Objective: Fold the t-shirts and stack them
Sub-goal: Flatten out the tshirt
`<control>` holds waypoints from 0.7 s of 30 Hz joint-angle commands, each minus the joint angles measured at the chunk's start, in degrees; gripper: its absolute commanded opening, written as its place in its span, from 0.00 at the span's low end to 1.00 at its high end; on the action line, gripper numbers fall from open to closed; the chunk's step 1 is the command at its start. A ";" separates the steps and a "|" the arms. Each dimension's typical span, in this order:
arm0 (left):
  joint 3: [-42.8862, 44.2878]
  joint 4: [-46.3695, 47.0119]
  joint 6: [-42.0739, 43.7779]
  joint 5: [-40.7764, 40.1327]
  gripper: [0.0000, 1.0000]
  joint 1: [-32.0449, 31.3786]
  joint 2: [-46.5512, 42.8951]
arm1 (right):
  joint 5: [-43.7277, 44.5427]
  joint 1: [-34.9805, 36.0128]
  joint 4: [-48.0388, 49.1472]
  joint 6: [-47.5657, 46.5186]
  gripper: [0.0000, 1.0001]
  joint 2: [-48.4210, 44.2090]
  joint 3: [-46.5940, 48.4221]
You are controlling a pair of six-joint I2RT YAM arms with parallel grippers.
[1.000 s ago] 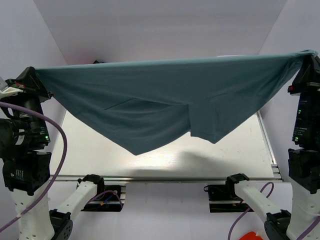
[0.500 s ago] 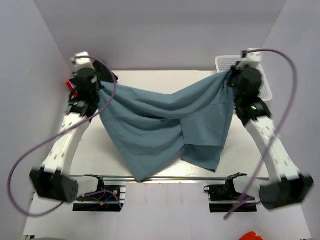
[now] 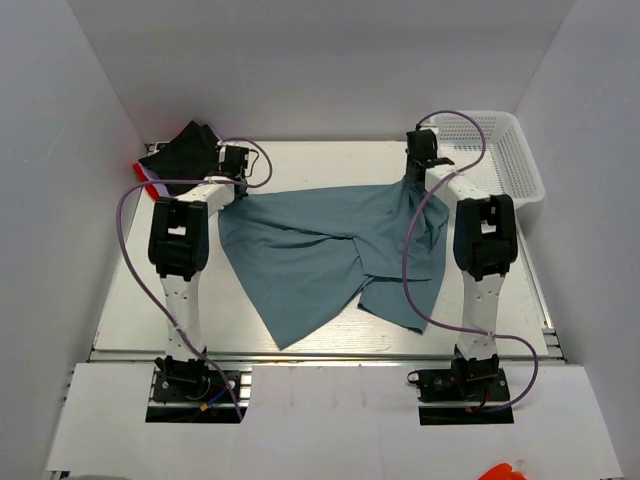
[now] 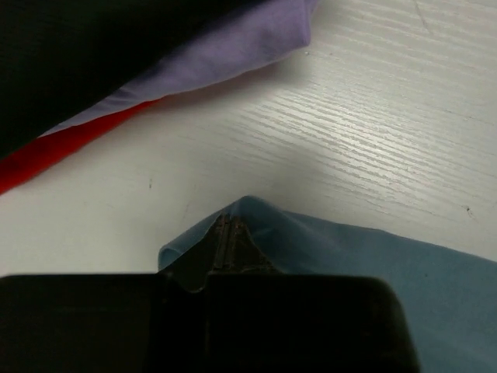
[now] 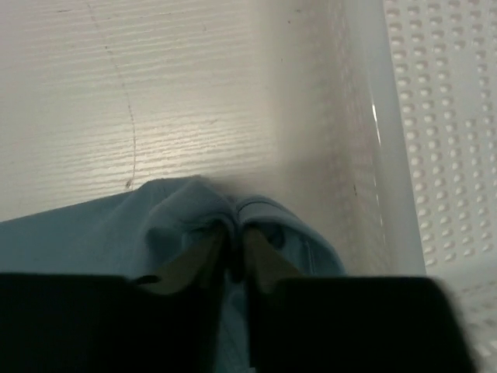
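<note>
Teal tee (image 3: 320, 250) lies between both arms, stretched low and forward. Left gripper (image 4: 227, 233) pinches its corner. Right gripper (image 5: 237, 241) is wrapped in cloth, so I cannot tell its grip.

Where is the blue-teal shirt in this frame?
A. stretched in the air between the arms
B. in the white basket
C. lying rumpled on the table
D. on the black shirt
C: the blue-teal shirt lies rumpled on the table, one corner pinched in the left end effector.

The large dusty blue-teal cotton t-shirt (image 3: 320, 255), stretched high a second ago, now lies rumpled on the white table (image 3: 320, 165) (left arm (image 3: 180, 240) and right arm (image 3: 485, 235) lowered too).
</note>
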 commanded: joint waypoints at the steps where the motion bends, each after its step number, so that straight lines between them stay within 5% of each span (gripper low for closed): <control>1: 4.77 0.32 0.28 1.76 0.00 0.35 -1.86 | 2.49 -0.27 -2.62 -0.62 0.25 1.03 7.65; 2: 5.39 0.32 0.28 1.76 0.01 0.88 -1.33 | 2.49 -0.19 -2.62 -0.97 0.55 1.38 8.00; 3: 6.79 -0.38 0.28 2.37 0.34 0.88 -1.33 | 1.53 -0.27 -2.62 -1.50 0.75 1.38 8.62; 4: 7.76 -1.25 0.28 2.38 0.57 0.88 -1.33 | 1.35 -0.19 -3.06 -1.94 0.85 1.47 9.06; 6: 10.57 -3.54 0.28 2.38 0.97 0.88 -1.33 | 0.30 -0.10 -3.76 -1.85 0.90 0.25 9.06; 13: 5.41 -10.57 -2.18 5.71 1.00 0.27 -12.12 | -10.25 0.08 -7.72 -1.86 0.90 -10.28 5.11; 21: -22.70 -10.50 -10.52 16.78 1.00 -0.88 -34.79 | -16.58 0.07 -7.28 4.28 0.90 -28.49 -17.71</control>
